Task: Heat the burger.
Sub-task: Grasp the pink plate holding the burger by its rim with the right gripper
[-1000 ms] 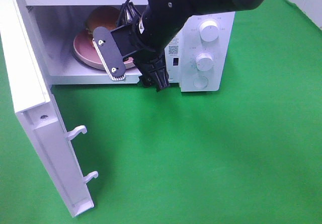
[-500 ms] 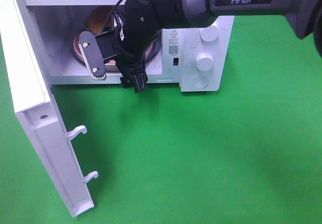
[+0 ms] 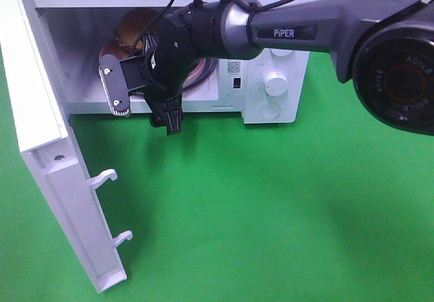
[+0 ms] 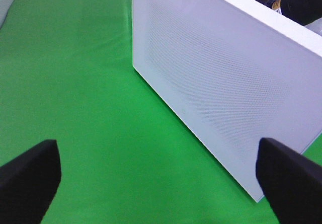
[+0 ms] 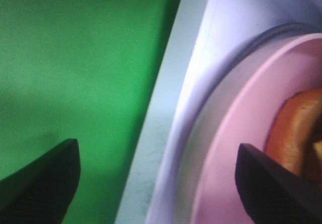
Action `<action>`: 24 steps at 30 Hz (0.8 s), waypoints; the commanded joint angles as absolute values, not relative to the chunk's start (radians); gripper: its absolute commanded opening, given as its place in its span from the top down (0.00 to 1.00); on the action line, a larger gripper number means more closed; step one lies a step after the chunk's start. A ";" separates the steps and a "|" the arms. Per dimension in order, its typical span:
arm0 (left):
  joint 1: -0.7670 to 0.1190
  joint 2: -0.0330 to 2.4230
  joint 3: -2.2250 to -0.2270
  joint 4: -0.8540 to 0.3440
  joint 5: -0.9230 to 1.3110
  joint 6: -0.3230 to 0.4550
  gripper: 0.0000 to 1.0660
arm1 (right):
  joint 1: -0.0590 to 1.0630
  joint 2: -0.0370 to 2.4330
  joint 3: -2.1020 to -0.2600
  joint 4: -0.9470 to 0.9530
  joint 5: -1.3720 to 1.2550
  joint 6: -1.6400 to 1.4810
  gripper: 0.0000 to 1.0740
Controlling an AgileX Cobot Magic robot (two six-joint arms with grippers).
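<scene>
Burger [image 3: 135, 22] on pink plate [image 5: 236, 133] in microwave [image 3: 271, 58] | door [image 3: 41, 146] open

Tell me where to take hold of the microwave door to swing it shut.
Push on the door's free edge, beside the two latch hooks, coming from its outer face. It stands wide open, hinged at the microwave's left, so that edge swings easiest.

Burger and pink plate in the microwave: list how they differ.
Colour: the burger is glossy golden-brown, the pink plate a plain matte pink.
Shape: the burger is domed and tall, the plate flat and shallow.
Width: the burger is narrower than the plate.
Shared: both are round and sit inside the open microwave.
</scene>
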State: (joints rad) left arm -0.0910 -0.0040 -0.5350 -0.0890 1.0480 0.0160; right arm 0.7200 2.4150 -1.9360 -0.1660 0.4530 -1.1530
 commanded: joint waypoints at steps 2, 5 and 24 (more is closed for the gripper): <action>-0.091 -0.021 -0.533 -0.061 1.044 0.014 0.08 | 0.701 2.428 -1.946 -0.147 0.451 -1.149 0.26; -0.091 -0.021 -0.533 -0.049 1.044 0.014 0.08 | 0.701 2.428 -1.946 -0.147 0.452 -1.149 0.31; -0.091 -0.021 -0.533 -0.047 1.045 0.014 0.08 | 0.701 2.428 -1.946 0.008 0.430 -1.166 0.78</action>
